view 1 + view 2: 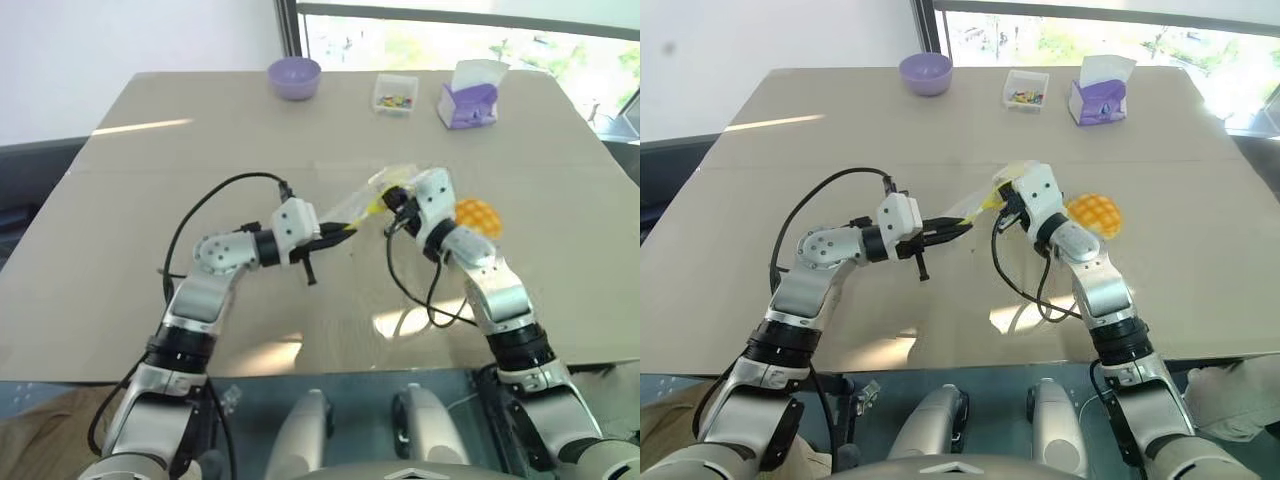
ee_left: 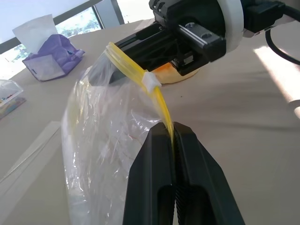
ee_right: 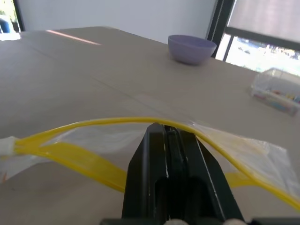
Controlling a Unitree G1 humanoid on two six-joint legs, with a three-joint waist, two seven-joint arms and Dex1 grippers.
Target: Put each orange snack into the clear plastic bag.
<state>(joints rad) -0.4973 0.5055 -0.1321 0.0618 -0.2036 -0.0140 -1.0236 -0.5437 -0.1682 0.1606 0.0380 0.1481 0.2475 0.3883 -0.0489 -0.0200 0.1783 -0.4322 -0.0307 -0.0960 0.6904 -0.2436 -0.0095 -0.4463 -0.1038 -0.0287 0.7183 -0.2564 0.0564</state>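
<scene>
**Both grippers pinch the bag's zip edge above the table**

No brand, label or writing can be read on anything here.

The bag (image 2: 101, 154) hangs in the air over the middle of the table (image 1: 120, 200), held between the two arms. Its long axis, the yellow zip strip, runs from near-left up to far-right. The left gripper (image 2: 172, 133) has its fingers pressed together on the near-left end of the strip. The right gripper (image 3: 168, 131) is likewise closed on the strip partway along it.

The snack (image 1: 478, 216) lies on the table just right of the right gripper, grid top up, outside the bag.

The left wrist view shows the bag's crinkled clear body drooping below the strip, and a sliver of the snack behind the right gripper. The right wrist view shows the strip parted into two yellow lines, so the mouth stands partly open.

Along the far edge stand a purple bowl (image 1: 294, 77), a clear box (image 1: 395, 94) of coloured bits and a purple tissue pack (image 1: 470, 100).
</scene>
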